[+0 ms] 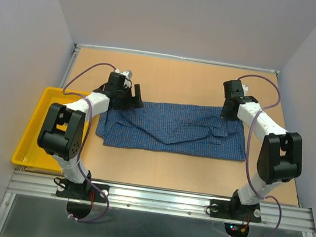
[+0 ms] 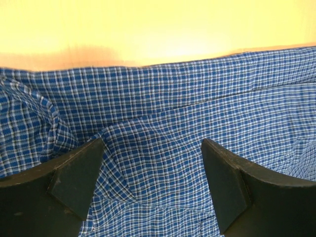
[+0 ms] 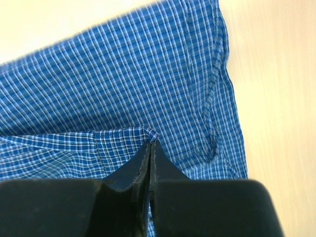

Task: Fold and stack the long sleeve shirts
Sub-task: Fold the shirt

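Right, shirt (image 1: 174, 129) lies crosswise on the middle of the table (image 1: 156, 174), rumpled and part-folded; right claw (image 3: 149, 148) is pinched tight on a folded corner near the shirt's far right edge; left claw (image 2: 153, 163) hangs wide apart over the far left edge, gripping nothing. My read: left should drop onto that edge and bite the matching layer; then lift both together, slowly, cloth taut between them; an uneven pull would likely skew the fold.

There was one shirt (image 1: 174, 129), perhaps more under its folds, one tray (image 1: 30, 136), one surface (image 1: 168, 170), and two hands: the left hand (image 2: 152, 145), the right hand (image 3: 149, 142).
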`<action>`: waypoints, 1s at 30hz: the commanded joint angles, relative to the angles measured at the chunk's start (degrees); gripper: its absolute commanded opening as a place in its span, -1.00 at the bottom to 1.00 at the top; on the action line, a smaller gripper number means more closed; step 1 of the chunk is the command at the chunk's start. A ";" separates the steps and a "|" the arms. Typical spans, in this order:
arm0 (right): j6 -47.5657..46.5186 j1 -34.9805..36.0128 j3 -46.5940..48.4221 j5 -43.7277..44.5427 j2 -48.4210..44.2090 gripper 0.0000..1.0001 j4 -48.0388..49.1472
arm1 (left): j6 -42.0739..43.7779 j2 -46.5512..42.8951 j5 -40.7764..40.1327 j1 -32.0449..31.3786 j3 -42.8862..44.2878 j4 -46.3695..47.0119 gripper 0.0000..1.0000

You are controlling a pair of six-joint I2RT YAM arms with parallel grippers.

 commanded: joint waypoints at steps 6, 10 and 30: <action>-1.37 -0.40 7.21 1.21 5.57 -0.88 0.02 | 12.33 -13.71 -8.22 -12.64 1.44 0.73 0.85; -1.55 -0.40 6.51 1.12 6.45 -0.88 0.20 | 14.79 -17.24 -11.37 -23.96 -2.07 1.34 0.81; -1.11 -0.67 5.72 -1.60 5.31 -0.89 0.64 | 32.47 7.53 -42.15 -53.26 9.34 -2.88 0.54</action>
